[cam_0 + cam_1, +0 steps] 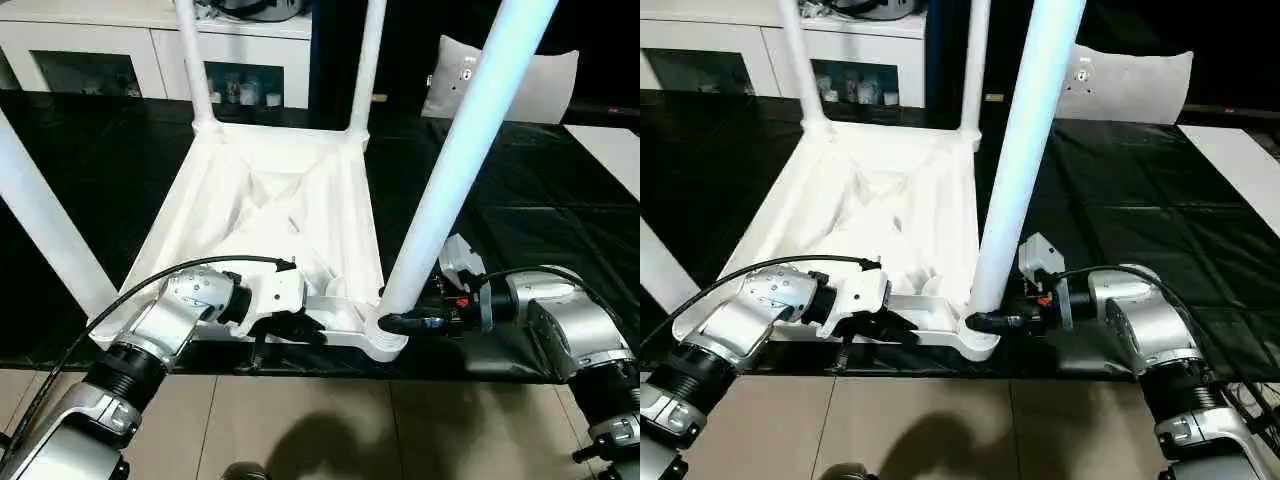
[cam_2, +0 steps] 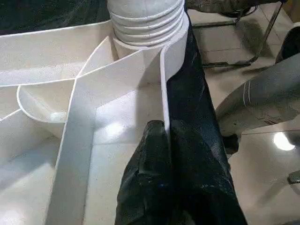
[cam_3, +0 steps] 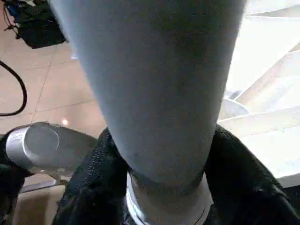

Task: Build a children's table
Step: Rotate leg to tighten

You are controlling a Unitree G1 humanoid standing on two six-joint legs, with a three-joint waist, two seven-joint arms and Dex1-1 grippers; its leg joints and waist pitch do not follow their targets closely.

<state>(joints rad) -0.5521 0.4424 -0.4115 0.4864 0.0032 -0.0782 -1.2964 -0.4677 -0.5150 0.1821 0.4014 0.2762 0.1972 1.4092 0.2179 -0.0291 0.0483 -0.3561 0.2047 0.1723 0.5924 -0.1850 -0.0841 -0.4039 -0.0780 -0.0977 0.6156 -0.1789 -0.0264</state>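
Children's table [image 1: 270, 200] is laid upside down on a black sheet [image 1: 520, 200], ribbed underside facing up, w/ its near edge at the sheet's front border, just above the tiled floor [image 1: 330, 420]. Four white legs are seen standing in the corner sockets: two at the far corners, far-left leg [image 1: 196, 70] and far-right leg [image 1: 366, 70]; near-left leg [image 1: 45, 225] rising at the robot's left; near-right leg [image 1: 460, 160] rising tall at the near right corner.

Left gripper [image 1: 290, 325] is closed on the table's near rim wall, approx. mid-front edge; in the left wrist view its black fingers [image 2: 154, 187] are pinched together over the thin white wall, one each side, w/ the threaded base of the near-right leg seen just beyond.

Right gripper [image 1: 400, 322] is placed at the bottom of the near-right leg, right at the socket. In the right wrist view the black fingers [image 3: 89, 187] are wrapped around the leg's base on both sides, touching it, so the leg is gripped.

White cabinet [image 1: 150, 50] w/ glass doors and a pale cushion [image 1: 540, 85] are seen behind the sheet.
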